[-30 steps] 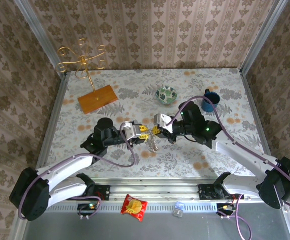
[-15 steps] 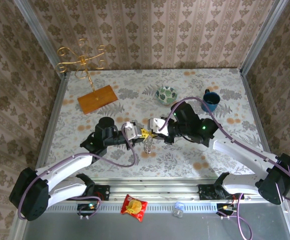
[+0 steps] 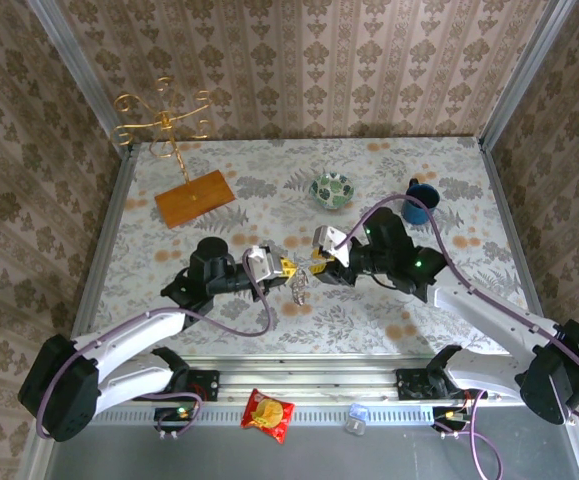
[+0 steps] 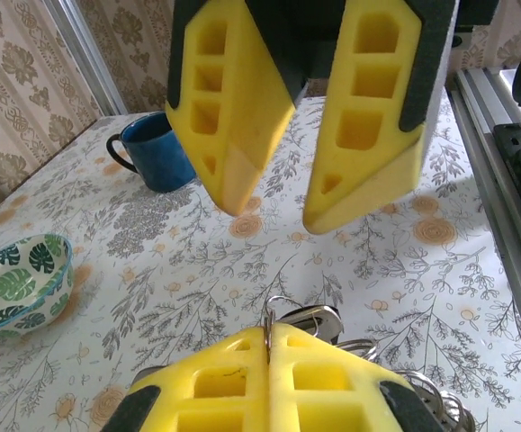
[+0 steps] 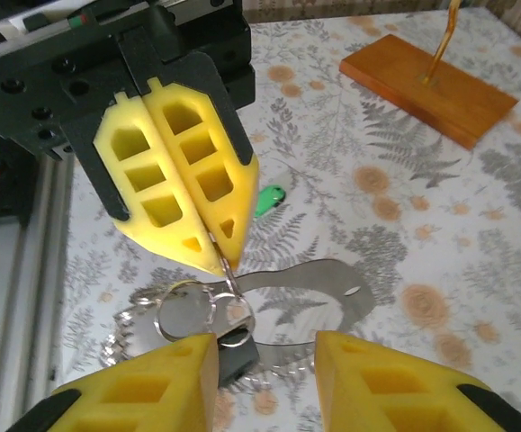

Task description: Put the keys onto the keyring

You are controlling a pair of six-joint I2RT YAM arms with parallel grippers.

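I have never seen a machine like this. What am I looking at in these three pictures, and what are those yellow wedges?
These are two robot arms bolted at the near edge of a table. One picture looks down from above. The other two come from small cameras on each wrist, so the yellow wedges are the arms' own fingers seen close up. The left gripper is shut, pinching a metal keyring. The right gripper faces it with its fingers apart. On the flowered table sit a green key, a leaf-patterned bowl, a blue mug and a gold wire stand on a wooden base.
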